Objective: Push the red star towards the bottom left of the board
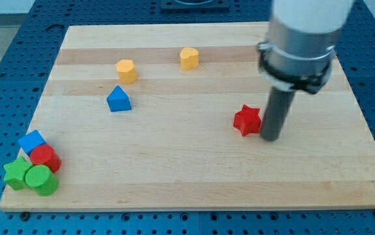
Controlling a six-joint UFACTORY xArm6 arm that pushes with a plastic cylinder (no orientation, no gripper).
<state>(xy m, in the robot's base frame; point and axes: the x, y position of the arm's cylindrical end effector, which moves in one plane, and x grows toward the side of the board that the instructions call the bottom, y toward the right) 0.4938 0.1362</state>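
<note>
The red star (247, 120) lies on the wooden board (194, 176), right of the middle. My tip (270, 138) stands just to the view's right of the star, slightly lower, very close to it or touching its right edge. The rod rises from there into the grey arm body at the view's top right.
Two yellow blocks (127, 70) (189, 58) sit near the view's top. A blue house-shaped block (118, 99) lies below them. At the bottom left corner cluster a blue cube (31, 141), a red cylinder (45, 158), a green star (17, 173) and a green cylinder (41, 180).
</note>
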